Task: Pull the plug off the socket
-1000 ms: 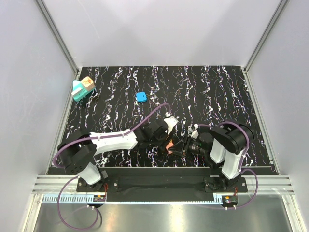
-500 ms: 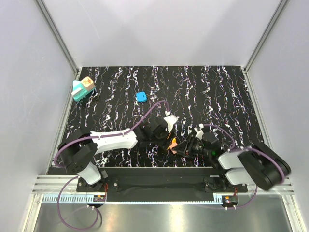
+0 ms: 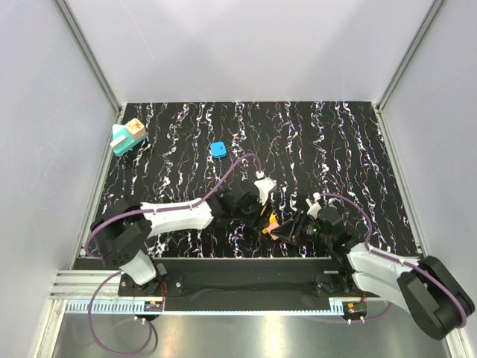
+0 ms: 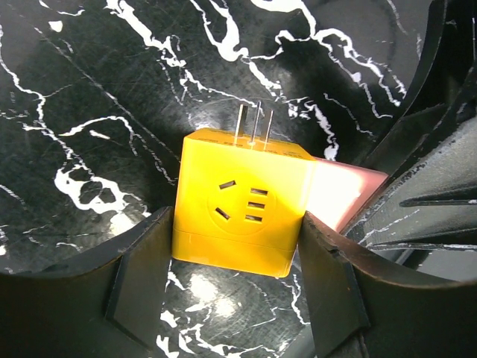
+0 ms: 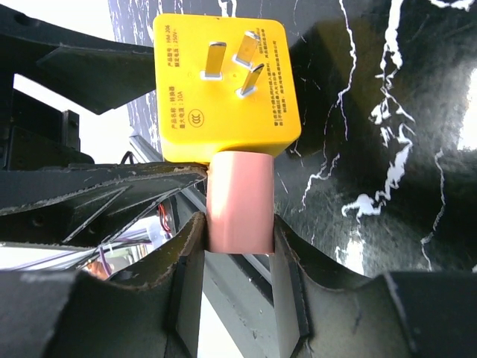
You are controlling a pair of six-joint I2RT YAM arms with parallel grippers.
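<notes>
Black marbled table (image 3: 335,149), grey walls. My left claw (image 4: 238,250) clamps the yellow socket (image 4: 242,198). My right claw (image 5: 240,250) pinches the pink plug (image 5: 238,194) touching the socket's side. The tan block (image 3: 135,128) sits on the teal thing (image 3: 121,144) in the far left corner, well apart from both claws. I judge the pull under way. Next I must keep both grips and draw the plug off the socket.

A tan block sits on a teal thing at the table's (image 3: 335,149) ten o'clock; a small block (image 3: 218,149) lies at their three o'clock.
</notes>
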